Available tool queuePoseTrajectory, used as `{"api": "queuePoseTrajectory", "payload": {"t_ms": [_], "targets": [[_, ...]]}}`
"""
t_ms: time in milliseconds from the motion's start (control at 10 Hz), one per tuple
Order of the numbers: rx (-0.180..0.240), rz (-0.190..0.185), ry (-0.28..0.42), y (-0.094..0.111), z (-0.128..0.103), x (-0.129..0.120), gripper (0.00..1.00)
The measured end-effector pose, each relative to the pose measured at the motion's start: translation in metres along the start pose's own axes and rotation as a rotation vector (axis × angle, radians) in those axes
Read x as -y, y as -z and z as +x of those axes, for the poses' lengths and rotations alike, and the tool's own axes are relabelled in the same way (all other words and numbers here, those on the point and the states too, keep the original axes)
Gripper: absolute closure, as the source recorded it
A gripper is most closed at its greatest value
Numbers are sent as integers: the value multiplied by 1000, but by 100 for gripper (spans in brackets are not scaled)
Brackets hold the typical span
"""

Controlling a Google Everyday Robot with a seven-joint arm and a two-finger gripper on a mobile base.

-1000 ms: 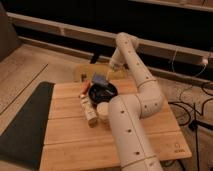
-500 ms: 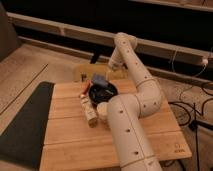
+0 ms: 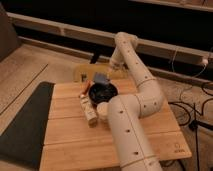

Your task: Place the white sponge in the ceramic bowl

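The white sponge [image 3: 100, 79] looks blue with a paler face. It sits at the far rim of the ceramic bowl [image 3: 103, 93], a glossy black round bowl on the wooden table [image 3: 150, 125]. My gripper [image 3: 108, 74] comes down from the arm's wrist [image 3: 116, 62] and is right at the sponge's right side, above the bowl's far edge. The arm hides where gripper and sponge meet. I cannot tell whether the sponge is held or rests on the rim.
A cream round cup [image 3: 103, 111] and a tall cream carton-like box [image 3: 89, 111] stand just in front of the bowl. A small orange item [image 3: 85, 89] lies left of the bowl. A yellowish object [image 3: 81, 73] sits behind. My arm's big links [image 3: 131, 135] cover the table's middle right. A dark mat [image 3: 25, 125] lies left.
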Motion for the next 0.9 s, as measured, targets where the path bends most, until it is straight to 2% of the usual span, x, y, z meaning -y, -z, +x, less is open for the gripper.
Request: {"api": "queuePoseTrajectory", "payload": {"t_ms": [200, 300, 500, 600, 900], "targets": [[15, 16, 22, 5, 2, 3, 100], [21, 10, 31, 3, 0, 2, 100], [14, -51, 76, -14, -8, -10, 100], [11, -63, 82, -17, -9, -13, 100], [10, -65, 81, -17, -8, -13, 100]]}}
